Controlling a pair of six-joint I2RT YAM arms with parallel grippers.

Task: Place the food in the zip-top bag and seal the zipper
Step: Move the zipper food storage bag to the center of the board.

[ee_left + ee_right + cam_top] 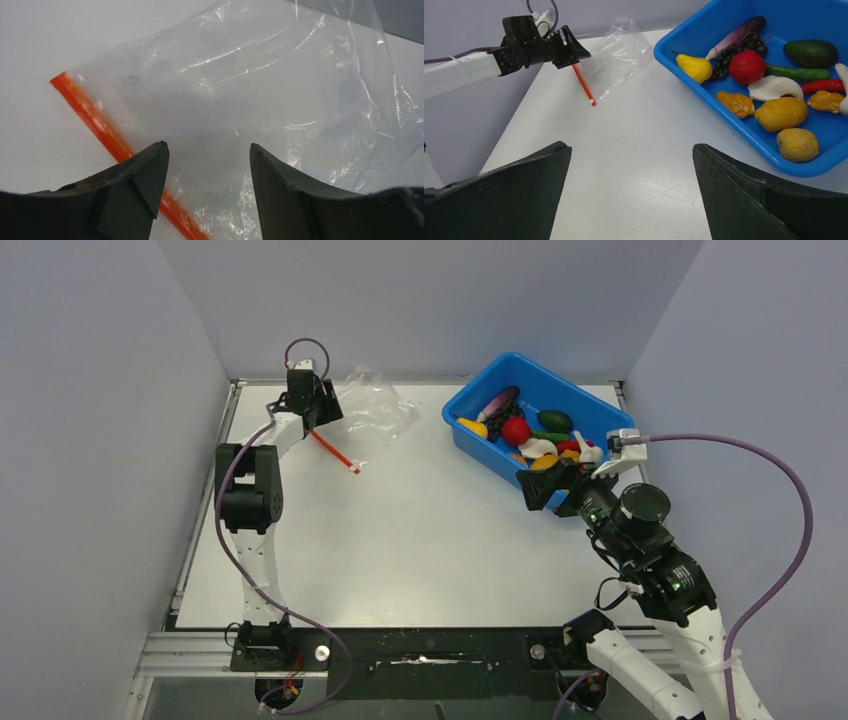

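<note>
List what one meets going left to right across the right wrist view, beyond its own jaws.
left arm → bag → pear → red ball → avocado. The zipper is left out because it overlaps both arm and bag.

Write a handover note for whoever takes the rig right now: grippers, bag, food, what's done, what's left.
Left gripper: open, holding nothing, over the zip-top bag next to the zipper.
Right gripper: open, empty, at the near corner of the blue tub.
Food: every piece in view sits in the tub.
Bag: on the table, far left, looks empty.
Done: nothing bagged.
Left: move the food into the bag, seal the zipper.
</note>
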